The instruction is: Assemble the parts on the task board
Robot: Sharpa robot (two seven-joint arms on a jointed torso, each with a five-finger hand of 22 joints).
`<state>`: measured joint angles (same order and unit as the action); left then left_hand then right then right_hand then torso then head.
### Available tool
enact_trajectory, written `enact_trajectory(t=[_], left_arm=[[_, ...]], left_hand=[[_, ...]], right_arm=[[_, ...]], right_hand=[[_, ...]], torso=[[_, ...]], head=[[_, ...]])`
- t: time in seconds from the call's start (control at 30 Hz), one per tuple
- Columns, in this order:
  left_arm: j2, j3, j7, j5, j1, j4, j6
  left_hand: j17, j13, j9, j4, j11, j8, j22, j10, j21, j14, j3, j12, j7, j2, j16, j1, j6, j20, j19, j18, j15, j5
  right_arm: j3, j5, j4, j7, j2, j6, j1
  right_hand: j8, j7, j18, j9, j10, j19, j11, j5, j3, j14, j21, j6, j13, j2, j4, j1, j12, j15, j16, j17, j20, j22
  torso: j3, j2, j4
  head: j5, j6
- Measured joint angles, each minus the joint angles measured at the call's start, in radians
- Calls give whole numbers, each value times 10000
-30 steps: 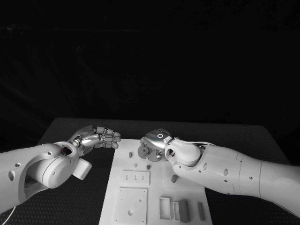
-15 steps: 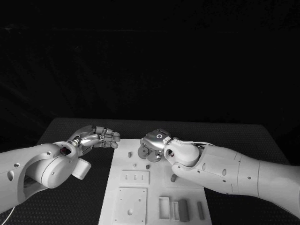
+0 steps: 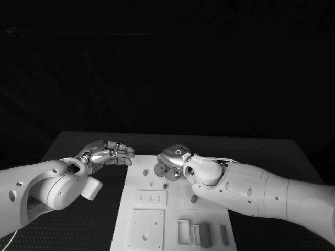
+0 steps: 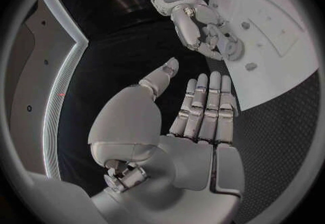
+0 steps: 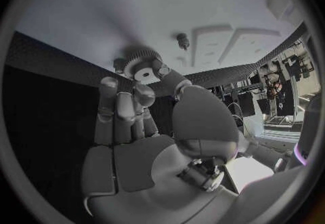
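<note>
We see the right hand (image 3: 174,159) at the far end of the board (image 3: 141,219), its fingertips (image 5: 150,80) pinched on a gear (image 5: 141,68) — a toothed disc with a pale hub. The gear lies just beyond the fingers, at the board's surface, next to a second round piece (image 5: 119,64) that sits beside the fingertips. Whether the gear is already seated on a peg or only resting there, we cannot tell. A short pin (image 5: 182,40) stands in the board a little past the thumb.

The left hand (image 3: 107,153) holds nothing. In its wrist view the fingers (image 4: 203,107) lie side by side, close together and mostly straight, with the thumb apart; from the head they look more curled, so we call it empty and leave the degree of closing open. It hangs over the black table (image 3: 77,144) just beside the board's left edge, near the right hand but not touching it.

As we judge it, the task is partway at most — the gear work at the far end is in hand. Nearer the wrists, a dark oval part (image 3: 194,198) lies loose on the board, and long dark pieces lie flat at the near end beside open slots (image 3: 184,231). The panel (image 3: 146,226) with its recesses looks unfilled, so most of the placing seems left to do.
</note>
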<state>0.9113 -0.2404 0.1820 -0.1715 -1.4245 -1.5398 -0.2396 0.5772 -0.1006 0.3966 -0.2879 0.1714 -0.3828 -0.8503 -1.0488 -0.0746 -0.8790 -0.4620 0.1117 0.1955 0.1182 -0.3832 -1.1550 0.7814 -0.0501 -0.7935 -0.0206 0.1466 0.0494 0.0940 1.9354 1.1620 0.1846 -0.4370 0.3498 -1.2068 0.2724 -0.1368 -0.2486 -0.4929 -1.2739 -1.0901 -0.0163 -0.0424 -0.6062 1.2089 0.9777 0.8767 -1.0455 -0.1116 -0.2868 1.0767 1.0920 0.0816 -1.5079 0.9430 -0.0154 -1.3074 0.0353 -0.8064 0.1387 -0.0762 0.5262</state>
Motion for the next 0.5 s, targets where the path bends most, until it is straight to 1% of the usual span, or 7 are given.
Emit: enact_trajectory(t=[0.1,0.17,0.2,0.27,0.3,0.4,0.5], left_arm=[[0,0,0,0,0,0,0],[0,0,0,0,0,0,0],[0,0,0,0,0,0,0],[0,0,0,0,0,1,0],[0,0,0,0,0,4,0],[-4,0,0,0,0,12,0],[-10,0,-1,0,0,19,0]], left_hand=[[0,0,1,0,0,0,0,0,0,0,0,0,0,0,0,0,0,0,0,0,0,0],[-1,2,0,0,0,0,0,0,0,0,0,0,0,0,0,0,0,0,0,0,0,0],[1,7,0,0,0,0,-1,0,0,0,0,0,0,0,0,0,0,0,0,0,0,0],[8,8,0,0,0,0,-1,0,0,0,0,0,0,0,0,0,0,0,0,0,0,0],[8,9,0,0,0,0,-1,0,0,0,0,0,1,0,0,0,0,0,0,0,0,0],[8,8,1,0,0,0,-1,0,0,0,0,0,1,0,0,0,-1,0,0,0,0,0],[8,8,1,0,0,0,8,0,0,0,0,0,3,0,0,0,-3,0,0,0,0,0]], right_arm=[[0,-19,4,0,0,-57,2],[0,-35,20,0,-2,-101,10],[0,-46,23,0,-4,-118,14],[0,-69,24,0,-8,-147,15],[-1,-83,24,-1,-9,-162,15],[-2,-124,24,-2,-10,-198,14],[-4,-174,34,-4,-12,-227,12]], right_hand=[[-165,-36,0,70,15,1,-56,-2,-27,-41,-42,-264,0,-127,27,-53,0,-40,36,-55,1,0],[-195,-100,1,101,19,1,-90,-2,-40,-70,-42,-335,0,-261,15,-24,-21,-69,36,-79,1,0],[-246,-103,1,116,41,2,-112,-2,-55,-71,-42,-407,0,-295,0,-12,-39,-70,36,-79,2,0],[-250,-148,1,122,53,15,-123,-2,-55,-75,-42,-454,0,-295,0,-12,-39,-75,36,-88,15,0],[-276,-127,0,136,53,16,-123,-2,-55,-103,-42,-480,0,-312,0,5,-39,-102,36,-100,16,1],[-309,-115,-1,140,53,17,-123,-2,-55,-103,-42,-524,0,-376,0,-13,-39,-102,36,-100,17,0],[-314,-143,0,143,31,17,-145,-2,-55,-103,-42,-554,0,-373,0,-11,-39,-102,36,-99,17,0]], torso=[[2,0,-1],[2,1,-3],[2,1,-4],[2,1,-6],[2,1,-6],[2,1,-7],[1,1,-7]], head=[[-9,0],[-11,0],[-12,0],[-12,1],[-12,1],[-12,7],[-11,13]])
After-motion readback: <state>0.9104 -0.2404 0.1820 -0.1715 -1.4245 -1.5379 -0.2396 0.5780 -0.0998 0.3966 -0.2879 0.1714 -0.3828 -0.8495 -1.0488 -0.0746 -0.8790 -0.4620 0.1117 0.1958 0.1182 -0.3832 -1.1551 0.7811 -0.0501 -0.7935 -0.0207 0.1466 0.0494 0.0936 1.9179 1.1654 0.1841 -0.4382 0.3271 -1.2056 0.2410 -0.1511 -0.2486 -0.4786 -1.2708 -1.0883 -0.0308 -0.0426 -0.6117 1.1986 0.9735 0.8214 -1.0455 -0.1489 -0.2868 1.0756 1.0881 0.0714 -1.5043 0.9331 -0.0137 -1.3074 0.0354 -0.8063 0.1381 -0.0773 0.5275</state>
